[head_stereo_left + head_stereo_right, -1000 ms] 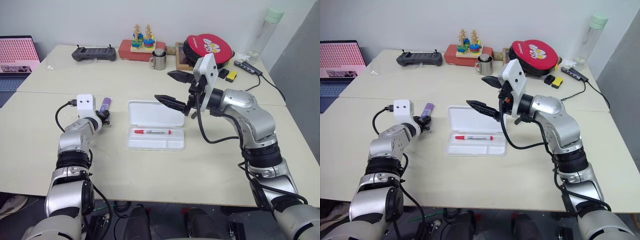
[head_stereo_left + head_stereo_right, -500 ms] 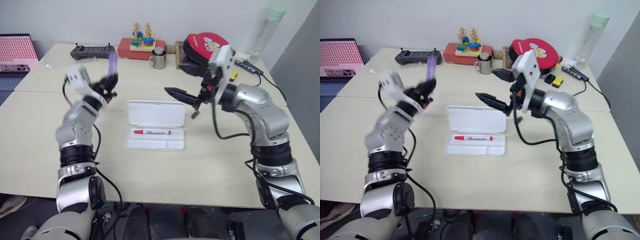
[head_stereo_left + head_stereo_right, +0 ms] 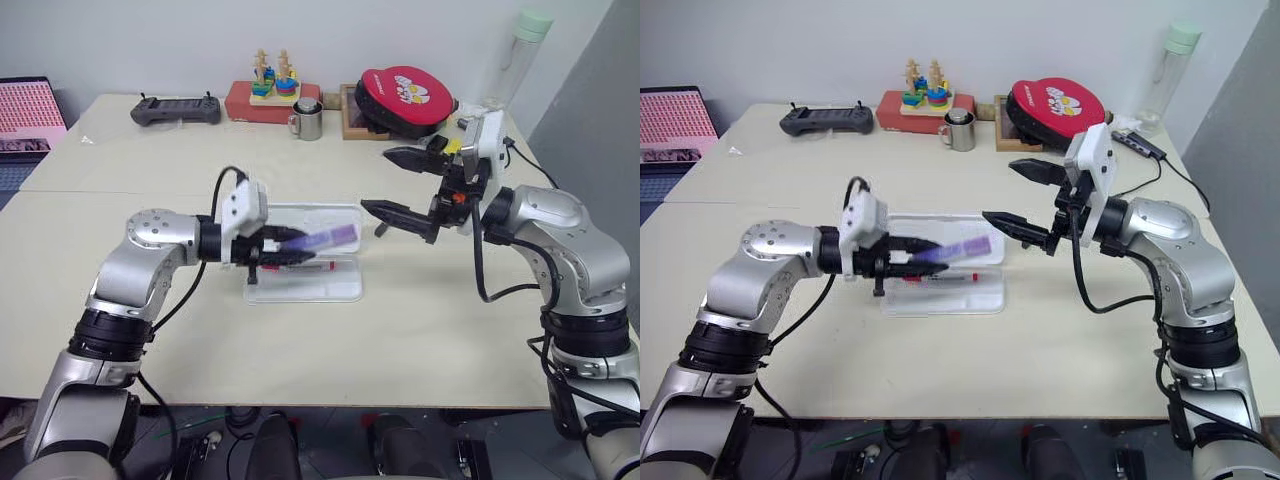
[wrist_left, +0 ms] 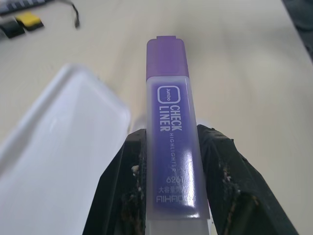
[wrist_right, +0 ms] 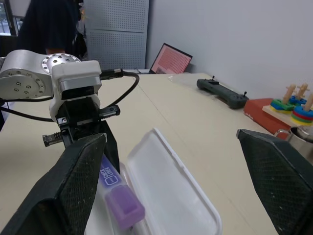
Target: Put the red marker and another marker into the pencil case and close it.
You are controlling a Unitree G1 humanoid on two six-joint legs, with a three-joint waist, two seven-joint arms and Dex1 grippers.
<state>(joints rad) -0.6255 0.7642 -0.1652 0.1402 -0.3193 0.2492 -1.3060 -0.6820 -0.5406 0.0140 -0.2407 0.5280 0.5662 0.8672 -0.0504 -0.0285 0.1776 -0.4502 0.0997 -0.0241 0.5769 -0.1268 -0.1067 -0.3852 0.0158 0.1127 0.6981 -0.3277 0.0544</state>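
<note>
A: Where does the purple marker (image 3: 325,239) lie, and what holds it?

B: At frame centre, above the open pencil case (image 3: 345,288). The left gripper (image 4: 168,215) is clamped on its rear barrel; the cap end projects toward the right of the frame, over the tray where the red marker (image 3: 312,266) lies.

A: How should it handle?

B: Probably light and rigid, with a smooth, somewhat slippery barrel. A mid-barrel hold looks soundest.

A: And the arms?

B: The left forearm reaches in from the lower left, gripper near level, tipped slightly down. The right gripper (image 3: 405,184) hangs right of centre, fingers spread wide and empty, aimed toward the case.
</note>
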